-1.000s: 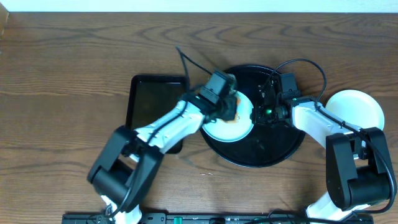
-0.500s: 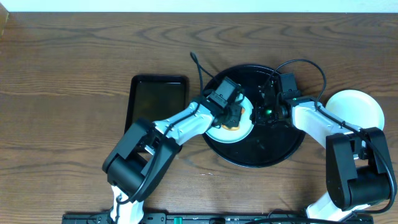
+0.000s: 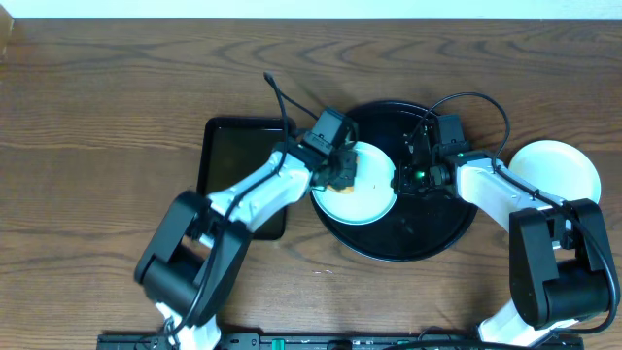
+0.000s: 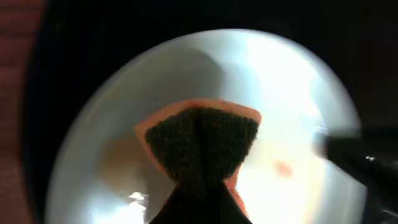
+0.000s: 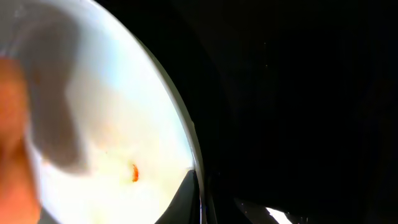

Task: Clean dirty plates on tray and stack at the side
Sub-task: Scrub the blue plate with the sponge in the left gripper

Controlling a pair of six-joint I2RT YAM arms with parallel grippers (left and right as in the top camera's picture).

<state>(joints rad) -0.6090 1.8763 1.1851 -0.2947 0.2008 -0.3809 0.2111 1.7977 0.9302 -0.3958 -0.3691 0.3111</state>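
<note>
- L pincer (image 4: 200, 208) held sponge (image 4: 199, 146) pinched, on mint plate (image 3: 374, 192) in round tray (image 3: 428, 238).
- R pincer (image 3: 403, 177) sat at plate's rim; grip couldn't be told.
- 1 pale plate (image 3: 556, 170) lay on desk (image 3: 97, 117) near tray.

Tray (image 3: 413, 238): large, round, glossy black, raised rim. Flat on counter (image 3: 117, 87), centre-right of overhead frame.

Mint-blue plate (image 3: 374, 185): small, round, flat inside tray, toward tray's left rim; left edge hidden. Surface glossy, mostly clean; faint orange smear and one small orange fleck (image 5: 134, 172) on it. Folded sponge (image 4: 202, 146), dark scouring face up, pressed on its middle.

Second plate (image 3: 554, 173): pale, whitish, no marks visible, on bare wood just right of tray, far right of frame. Single or stacked: cannot tell.
</note>
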